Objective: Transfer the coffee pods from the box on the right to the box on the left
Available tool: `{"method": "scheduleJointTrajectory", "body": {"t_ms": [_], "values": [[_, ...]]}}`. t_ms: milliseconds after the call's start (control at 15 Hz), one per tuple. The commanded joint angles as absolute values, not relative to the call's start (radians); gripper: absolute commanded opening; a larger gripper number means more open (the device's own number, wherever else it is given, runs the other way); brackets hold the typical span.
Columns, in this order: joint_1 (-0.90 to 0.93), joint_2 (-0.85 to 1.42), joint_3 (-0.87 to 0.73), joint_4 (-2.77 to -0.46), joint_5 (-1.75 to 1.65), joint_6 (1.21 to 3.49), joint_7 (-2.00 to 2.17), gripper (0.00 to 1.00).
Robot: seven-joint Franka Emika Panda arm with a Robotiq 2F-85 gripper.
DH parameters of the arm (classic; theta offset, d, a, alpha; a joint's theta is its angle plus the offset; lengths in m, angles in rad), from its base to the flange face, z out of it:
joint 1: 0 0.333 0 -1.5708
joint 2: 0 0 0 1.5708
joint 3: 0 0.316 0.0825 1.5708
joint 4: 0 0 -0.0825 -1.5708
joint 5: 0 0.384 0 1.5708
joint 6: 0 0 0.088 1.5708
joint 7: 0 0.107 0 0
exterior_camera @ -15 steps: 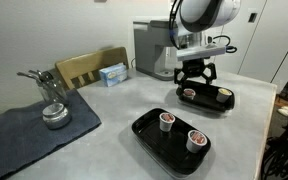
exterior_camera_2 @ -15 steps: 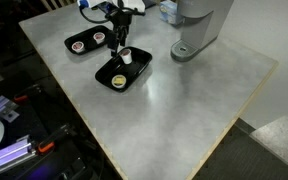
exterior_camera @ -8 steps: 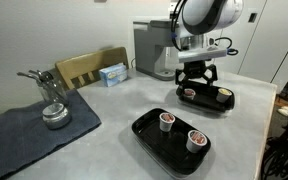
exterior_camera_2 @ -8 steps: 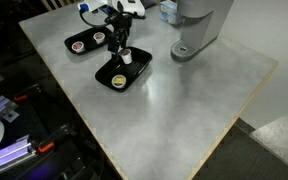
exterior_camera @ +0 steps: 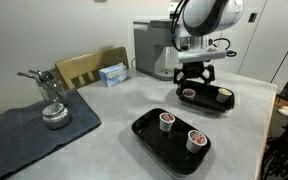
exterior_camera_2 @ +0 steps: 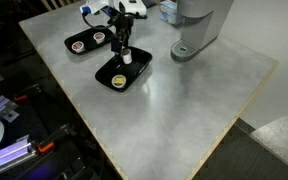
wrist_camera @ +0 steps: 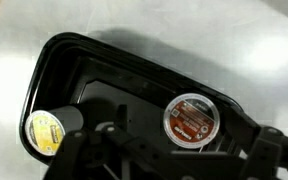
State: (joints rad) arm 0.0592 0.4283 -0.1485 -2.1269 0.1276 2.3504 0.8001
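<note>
Two black trays sit on the grey table. The far tray [exterior_camera: 229,103] [exterior_camera_2: 134,77] [wrist_camera: 54,70] holds a red-lidded pod [exterior_camera: 190,93] [exterior_camera_2: 127,57] [wrist_camera: 189,120] and a yellow-lidded pod [exterior_camera: 224,93] [exterior_camera_2: 118,80] [wrist_camera: 46,132]. The near tray [exterior_camera: 149,140] [exterior_camera_2: 69,42] holds two red-lidded pods [exterior_camera: 166,120] [exterior_camera: 195,139]. My gripper [exterior_camera: 195,80] [exterior_camera_2: 123,49] [wrist_camera: 174,160] is open, just above the far tray. Its dark fingers stand on either side of the red-lidded pod and hold nothing.
A grey coffee machine [exterior_camera: 154,48] [exterior_camera_2: 194,25] stands behind the far tray. A blue box [exterior_camera: 113,73] and a wooden chair back [exterior_camera: 89,65] are at the table's back. A metal item [exterior_camera: 52,110] lies on a dark cloth.
The gripper has sunk slightly toward the red-lidded pod in the far tray. The pods and trays have not moved.
</note>
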Motion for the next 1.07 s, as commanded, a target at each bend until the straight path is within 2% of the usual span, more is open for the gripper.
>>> {"method": "scheduleJointTrajectory", "body": {"t_ms": [0, 1000], "values": [[0.028, 0.429, -0.124, -2.146, 0.151, 2.397, 0.741, 1.00], [0.030, 0.446, -0.135, -2.172, 0.147, 2.477, 0.684, 1.00]]}}
